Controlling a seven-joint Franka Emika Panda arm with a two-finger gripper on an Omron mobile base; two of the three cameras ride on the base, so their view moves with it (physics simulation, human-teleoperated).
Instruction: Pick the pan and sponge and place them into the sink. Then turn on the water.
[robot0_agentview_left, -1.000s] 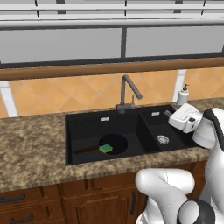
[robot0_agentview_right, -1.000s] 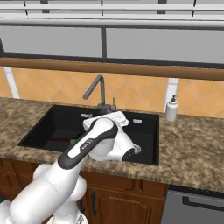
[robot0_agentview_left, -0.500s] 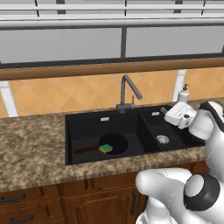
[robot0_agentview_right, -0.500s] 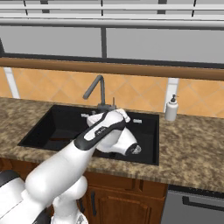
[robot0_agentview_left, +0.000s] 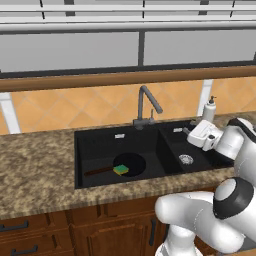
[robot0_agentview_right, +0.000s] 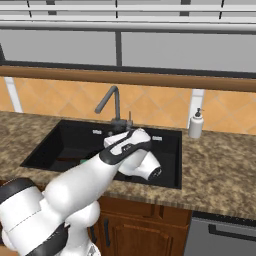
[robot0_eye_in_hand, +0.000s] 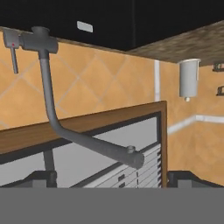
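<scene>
The black pan lies in the large basin of the black sink, its brown handle pointing left. The green and yellow sponge rests on the pan's near-left rim. My gripper hovers over the smaller basin, right of the dark grey gooseneck faucet, and it is open and empty. The hand view is rolled upside down. There the gripper faces the faucet and its side lever, with the fingertips wide apart. No water runs.
A white soap dispenser stands on the granite counter behind the small basin, close to my hand. The small basin's silver drain lies below the hand. A window ledge runs above the tiled backsplash.
My hand has shifted slightly left over the small basin toward the faucet, and the arm's elbow has swung. The pan and sponge have not moved.
</scene>
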